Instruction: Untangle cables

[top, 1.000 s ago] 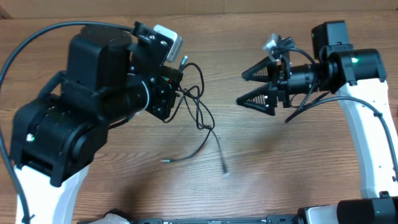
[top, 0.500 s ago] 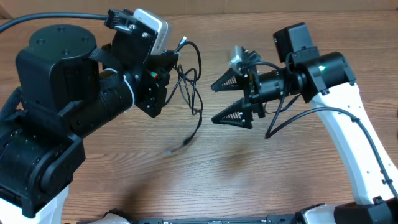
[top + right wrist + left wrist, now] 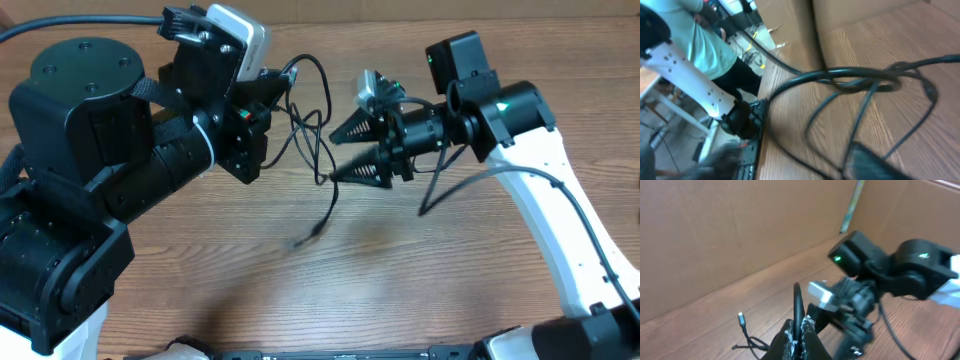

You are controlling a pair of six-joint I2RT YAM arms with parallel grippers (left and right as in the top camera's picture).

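The thin black cables (image 3: 312, 140) hang in a tangled bunch from my left gripper (image 3: 268, 108), which is shut on one strand and holds it above the table. A loose end (image 3: 303, 238) dangles low over the wood. In the left wrist view the jaws (image 3: 801, 339) pinch a strand (image 3: 797, 300), and a plug tip (image 3: 741, 317) hangs to the left. My right gripper (image 3: 335, 157) is open, with its fingertips right beside the tangle. In the right wrist view the cable loops (image 3: 865, 85) are close and blurred, above one dark finger (image 3: 875, 162).
The wooden table (image 3: 420, 280) carries both arms. Cardboard walls (image 3: 715, 235) stand behind it. A thicker black arm cable (image 3: 470, 185) hangs under the right arm. A person (image 3: 695, 40) and a dark stand show beyond the table edge in the right wrist view.
My right gripper has moved left, up to the tangle. My left gripper has lifted the cables, so the loose ends have risen off the table.
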